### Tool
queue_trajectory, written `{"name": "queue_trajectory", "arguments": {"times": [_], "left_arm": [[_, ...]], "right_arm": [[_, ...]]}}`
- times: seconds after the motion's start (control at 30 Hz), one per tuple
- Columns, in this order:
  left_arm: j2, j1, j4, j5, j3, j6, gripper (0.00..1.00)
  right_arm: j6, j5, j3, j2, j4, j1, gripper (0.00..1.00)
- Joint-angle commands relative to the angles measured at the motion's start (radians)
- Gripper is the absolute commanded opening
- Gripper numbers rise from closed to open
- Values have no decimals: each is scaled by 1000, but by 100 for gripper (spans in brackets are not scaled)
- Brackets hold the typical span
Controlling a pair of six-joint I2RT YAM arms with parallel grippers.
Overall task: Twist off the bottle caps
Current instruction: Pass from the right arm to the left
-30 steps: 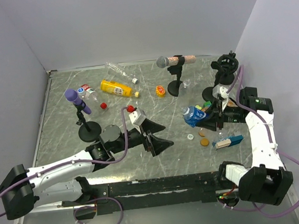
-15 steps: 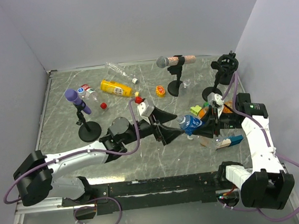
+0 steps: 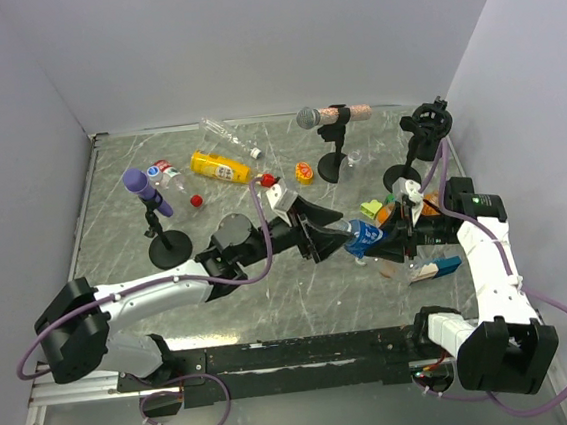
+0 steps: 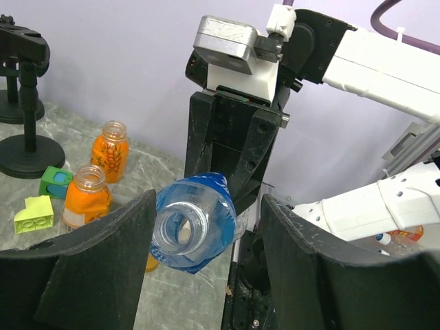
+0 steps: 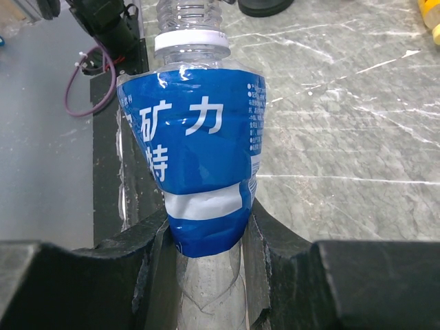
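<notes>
Left pincer (image 4: 206,203): jaws apart, one finger (image 4: 103,261) on each side of the bottle's neck. There is a gap on the right side. The left finger is close or just touching, cannot tell which. Nothing gripped.

Blue-labelled bottle (image 4: 196,230): held above the table (image 5: 357,124), between my two arms, lying roughly level. Its long axis runs from one pincer straight to the other, mouth end toward my left, base toward my right. The left wrist view looks almost down the neck; the mouth appears clear and open, no coloured cap seen. The right wrist view cuts the neck off above the white ring (image 5: 191,40). Cap on this bottle: not confirmed.

Right pincer (image 5: 206,234): closed on the bottle's body at the lower edge of the label, fingers pressed into the plastic.

Judgement: left arm is nearer the neck and lined up on the axis, so any twist goes about that axis while the right holds. If the mouth is bare, nothing to turn here.

Beyond: two stubby orange bottles (image 4: 86,196) upright, mouths open, beside a green block (image 4: 34,213)
</notes>
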State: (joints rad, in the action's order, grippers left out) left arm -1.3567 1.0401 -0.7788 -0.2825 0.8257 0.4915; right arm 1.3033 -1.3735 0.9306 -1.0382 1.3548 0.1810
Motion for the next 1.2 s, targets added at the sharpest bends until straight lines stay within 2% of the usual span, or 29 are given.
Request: {"name": "queue_trajectory", "arguments": {"times": [0.0,0.2,0.57,0.63,0.7,0.83,0.93,1.07,1.17], "left_arm": [[-22,5,67,14,46,10,68],[-35,0,99,43,43,25,70],[-9,-9,-36,-14,4,84,68],[-12,-9,-39,-20,9,85,63],[-21,-11,-33,-29,15,87,52],[-27,-12,-27,-46,16,87,44],[-27,-12,-11,-46,18,82,45],[-39,-14,32,-67,39,79,53],[-45,-14,24,-83,46,84,49]], "right_arm": [[66,-70,37,-3,61,-8,20],[77,-73,39,-6,73,-6,20],[77,-73,31,-13,73,-8,20],[89,-73,34,-17,82,-8,20],[93,-75,36,-17,86,-8,20],[90,-75,33,-16,83,-8,20],[88,-75,33,-14,78,-6,20],[91,-76,36,-16,84,-8,21],[91,-76,34,-17,83,-8,21]]}}
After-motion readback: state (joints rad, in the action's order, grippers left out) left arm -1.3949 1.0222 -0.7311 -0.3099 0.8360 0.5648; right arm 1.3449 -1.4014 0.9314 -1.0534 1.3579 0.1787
